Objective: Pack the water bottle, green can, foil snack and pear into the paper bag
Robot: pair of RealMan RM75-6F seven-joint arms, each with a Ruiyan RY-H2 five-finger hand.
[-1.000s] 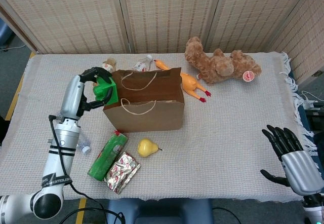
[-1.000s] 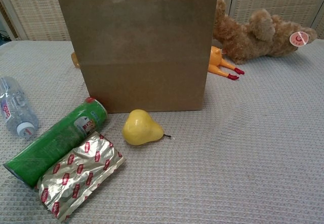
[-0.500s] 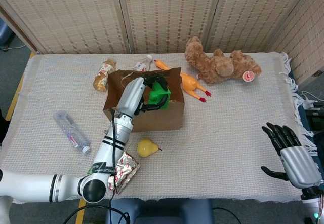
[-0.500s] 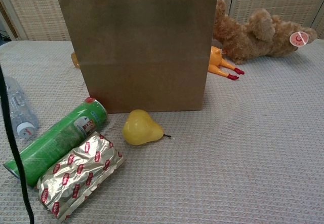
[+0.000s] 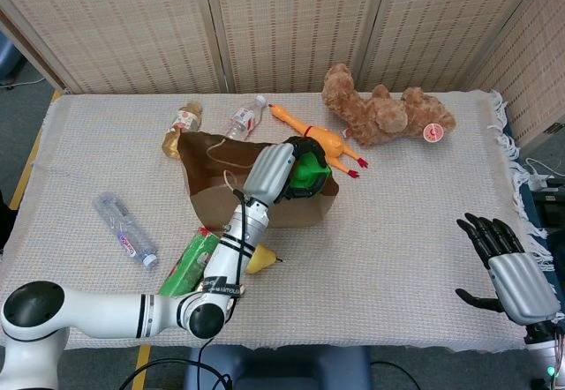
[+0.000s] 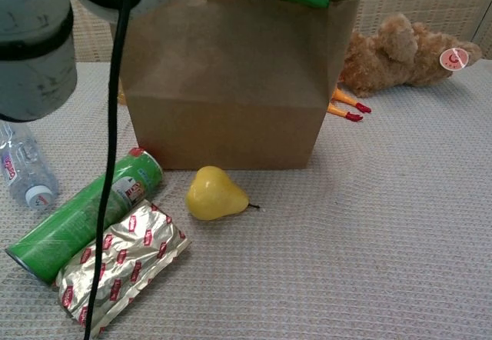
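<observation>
Now, line by line:
Paper bag: the paper bag (image 5: 256, 187) stands upright near the middle of the table (image 5: 415, 222), mouth open; what lies inside cannot be seen in either view.
Left hand: the left hand (image 5: 305, 168) sits over the bag's right top edge, its dark fingers wrapped around a green block (image 5: 311, 175); in the chest view the block pokes up at the bag's upper right rim.
Left arm: the left arm (image 5: 252, 222) reaches from the near table edge up across the bag's front.
Right hand: the right hand (image 5: 501, 262) hovers off the table's near right corner, fingers spread, holding nothing.
Water bottle: the water bottle (image 5: 126, 229) lies on its side to the left, well apart from the bag.
Green can: the green can (image 6: 84, 215) lies in front of the bag's left corner.
Foil snack: the foil snack (image 6: 121, 264) lies just beside the can, on its near side.
Pear: the pear (image 6: 214, 194) rests just in front of the bag.
Change: half a second ago the left hand was over the middle of the bag's mouth; it has moved to the right edge, and the bag's right side now leans outward.
</observation>
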